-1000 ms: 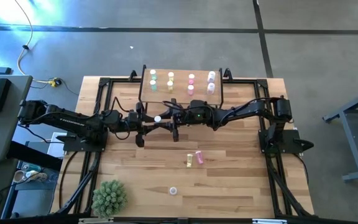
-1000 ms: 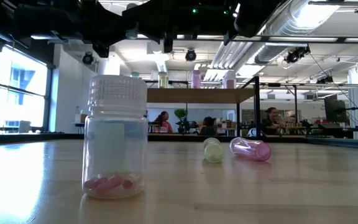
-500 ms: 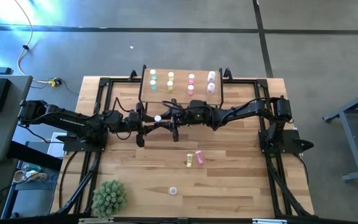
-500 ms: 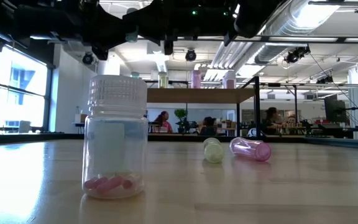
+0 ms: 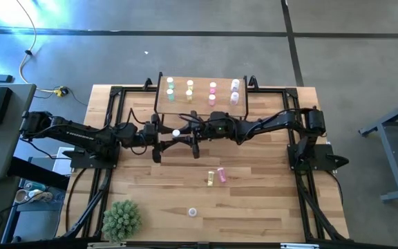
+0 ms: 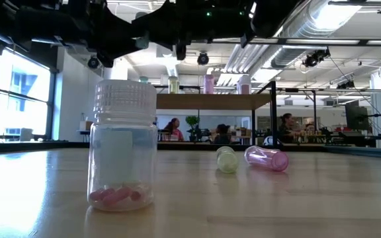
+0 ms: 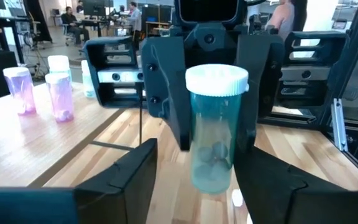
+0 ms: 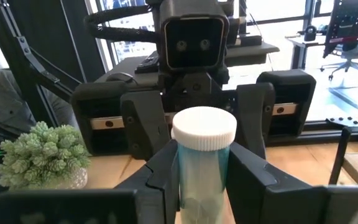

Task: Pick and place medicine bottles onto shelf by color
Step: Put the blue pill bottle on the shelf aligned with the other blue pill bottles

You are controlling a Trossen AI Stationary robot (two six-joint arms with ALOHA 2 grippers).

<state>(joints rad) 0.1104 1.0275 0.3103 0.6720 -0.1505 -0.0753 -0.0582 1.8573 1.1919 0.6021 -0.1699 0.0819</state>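
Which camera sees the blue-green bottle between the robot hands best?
The left wrist view: the teal bottle shows whole, white cap on top. The right wrist view hides its lower half; the high view shows only its cap.

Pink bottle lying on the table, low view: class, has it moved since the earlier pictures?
No. The pink bottle lies in the same spot, right beside the yellow bottle, below the shelf.

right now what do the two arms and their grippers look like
Both arms are black, jointed and slender. The left gripper and right gripper each have two broad, flat, angular black fingers on a horizontal rail. Above the rail sits a boxy black wrist camera with two lenses. A small green light glows on the right arm.
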